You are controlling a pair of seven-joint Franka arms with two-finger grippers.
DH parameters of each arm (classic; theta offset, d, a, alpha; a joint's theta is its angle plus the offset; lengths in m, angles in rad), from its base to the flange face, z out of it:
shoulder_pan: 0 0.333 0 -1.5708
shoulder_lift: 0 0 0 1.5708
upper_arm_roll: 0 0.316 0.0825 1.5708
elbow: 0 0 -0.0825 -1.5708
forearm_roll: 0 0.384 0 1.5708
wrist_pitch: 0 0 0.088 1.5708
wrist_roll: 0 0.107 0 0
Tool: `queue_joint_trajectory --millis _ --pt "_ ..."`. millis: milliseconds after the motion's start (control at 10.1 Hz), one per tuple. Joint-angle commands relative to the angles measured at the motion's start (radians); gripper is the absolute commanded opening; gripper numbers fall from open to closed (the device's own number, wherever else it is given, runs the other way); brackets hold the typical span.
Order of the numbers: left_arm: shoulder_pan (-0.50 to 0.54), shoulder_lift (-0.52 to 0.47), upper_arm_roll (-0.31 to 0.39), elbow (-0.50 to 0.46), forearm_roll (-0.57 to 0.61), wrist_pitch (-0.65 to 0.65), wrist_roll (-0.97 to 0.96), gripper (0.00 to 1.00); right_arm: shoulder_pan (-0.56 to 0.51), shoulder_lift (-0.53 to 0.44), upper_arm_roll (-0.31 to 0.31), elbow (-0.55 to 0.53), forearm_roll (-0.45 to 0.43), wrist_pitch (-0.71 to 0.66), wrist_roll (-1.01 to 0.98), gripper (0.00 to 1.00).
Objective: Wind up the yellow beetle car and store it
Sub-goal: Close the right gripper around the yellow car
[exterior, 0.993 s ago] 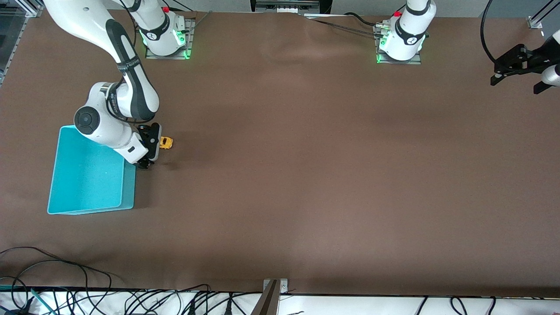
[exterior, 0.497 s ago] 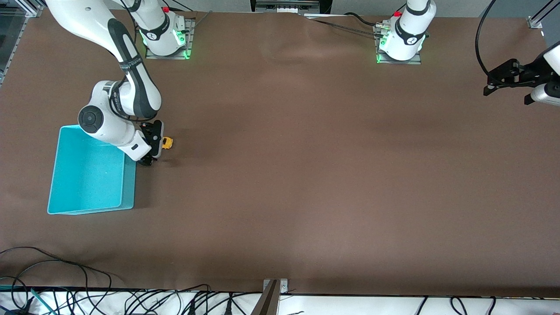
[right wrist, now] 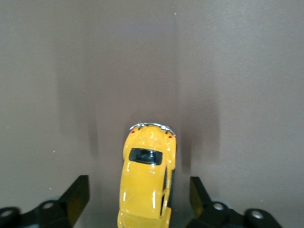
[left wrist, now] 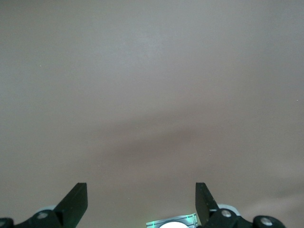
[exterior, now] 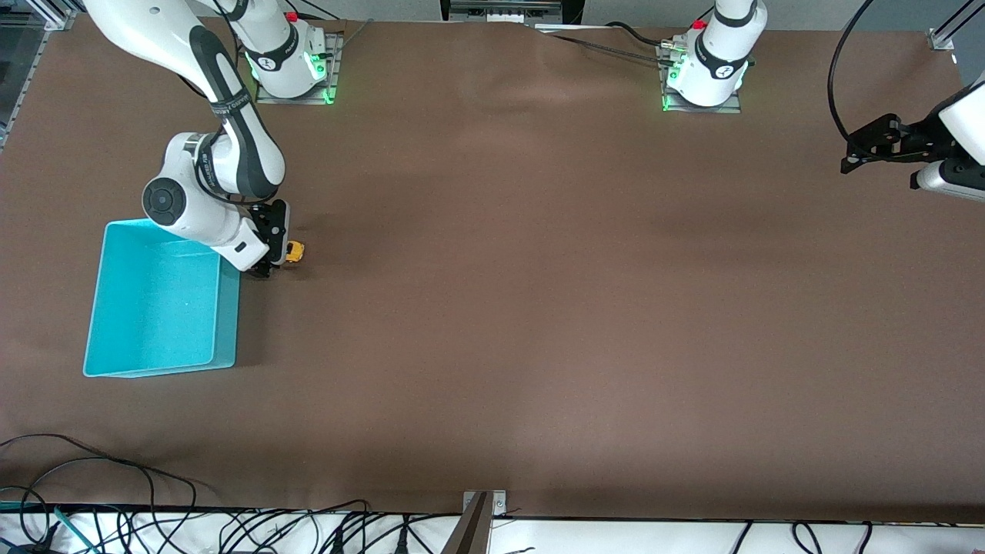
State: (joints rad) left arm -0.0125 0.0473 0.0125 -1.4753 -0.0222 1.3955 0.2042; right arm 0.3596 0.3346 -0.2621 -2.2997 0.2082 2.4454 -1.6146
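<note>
The yellow beetle car (exterior: 295, 251) (right wrist: 147, 183) stands on the brown table beside the turquoise bin's (exterior: 225, 323) corner. My right gripper (exterior: 278, 258) (right wrist: 139, 194) is low over the car and open. One finger stands on each side of the body, with a gap showing on both sides. Most of the car is hidden under the hand in the front view. My left gripper (exterior: 881, 175) (left wrist: 141, 199) hangs open with nothing in it, above the table at the left arm's end.
The bin is open-topped with nothing in it; it reaches from the car toward the front camera at the right arm's end. Cables (exterior: 115, 492) lie along the table's front edge, and a metal bracket (exterior: 481, 515) stands at its middle.
My right hand has shifted over the car, so its fingers now straddle it and more of the car is covered. My left gripper has drifted a little toward the table's middle.
</note>
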Motion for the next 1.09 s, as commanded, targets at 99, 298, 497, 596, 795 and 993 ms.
queue_joint_trajectory --millis 99,298,497,596,795,993 --pt "0.000 -0.010 0.000 -0.011 -0.027 0.002 -0.012 1.00 -0.001 -0.028 0.003 -0.033 0.027 0.021 -0.085 0.36" --pt "0.011 -0.012 0.003 -0.011 -0.027 -0.020 -0.031 1.00 -0.001 -0.023 0.001 -0.032 0.027 0.033 -0.112 0.15" --pt "0.014 -0.009 0.006 -0.010 -0.028 -0.013 -0.083 1.00 -0.001 -0.038 0.000 -0.027 0.027 0.024 -0.113 0.05" --pt "0.011 -0.006 0.003 -0.007 -0.028 -0.007 -0.112 1.00 -0.001 -0.072 0.000 -0.027 0.027 0.021 -0.096 0.05" --pt "0.011 -0.007 0.001 -0.008 -0.030 -0.007 -0.117 1.00 0.001 -0.136 0.003 -0.017 0.025 0.020 -0.088 0.02" --pt "0.014 -0.006 0.003 -0.008 -0.030 -0.009 -0.117 1.00 0.001 -0.183 0.001 0.040 0.023 0.015 -0.090 0.00"
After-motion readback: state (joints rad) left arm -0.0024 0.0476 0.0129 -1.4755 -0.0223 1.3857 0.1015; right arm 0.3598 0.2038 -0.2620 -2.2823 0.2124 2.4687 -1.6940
